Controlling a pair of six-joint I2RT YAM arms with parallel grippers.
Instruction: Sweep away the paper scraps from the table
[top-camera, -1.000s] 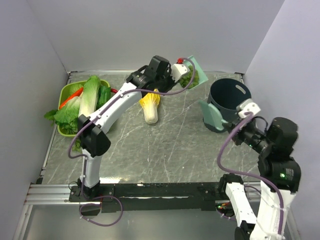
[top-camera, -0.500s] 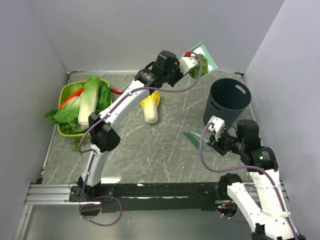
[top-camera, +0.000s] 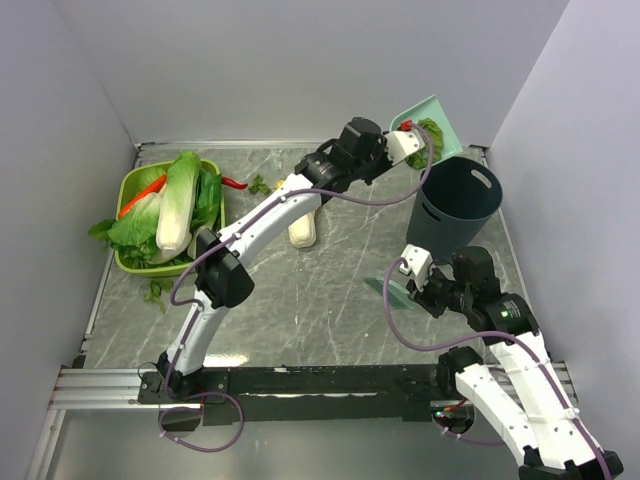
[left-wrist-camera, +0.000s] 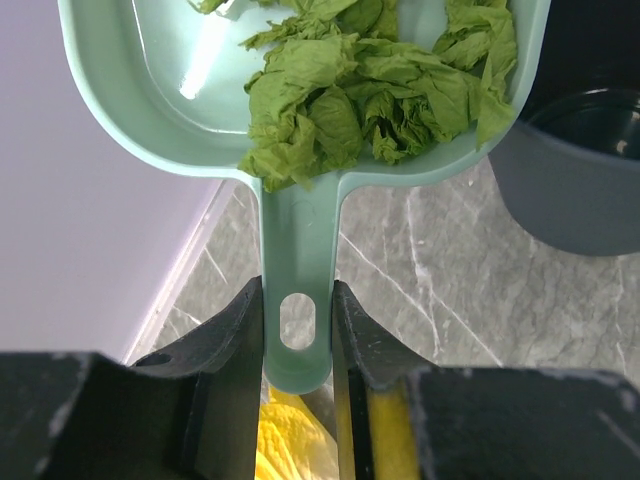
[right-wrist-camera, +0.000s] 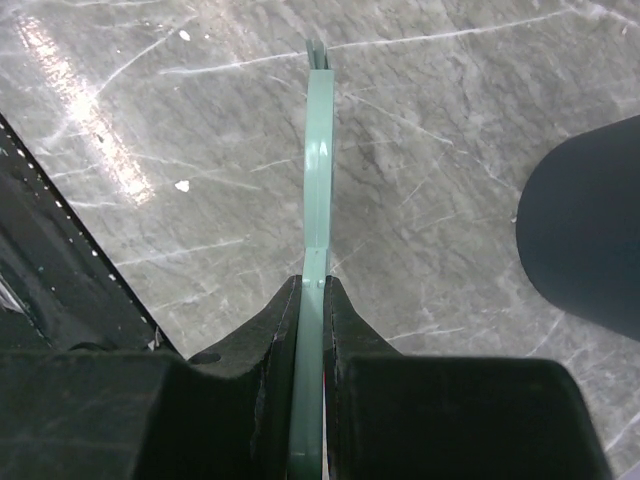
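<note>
Paper scraps (left-wrist-camera: 370, 100) and dustpan (left-wrist-camera: 150, 90) clipped at top edge, dark bin (left-wrist-camera: 580, 180) cut off right, cabbage half (top-camera: 303, 233) partly behind left arm (top-camera: 255, 221).

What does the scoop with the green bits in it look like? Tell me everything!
The dustpan is pale teal plastic, smooth and glossy. It is a shallow tray with a raised rim and a flat handle that has a hanging hole near its end. The left end effector clamps the handle from both sides and holds the pan up in the air next to the dark bin. Crumpled green scraps are heaped inside it, bunched toward the handle end.
</note>
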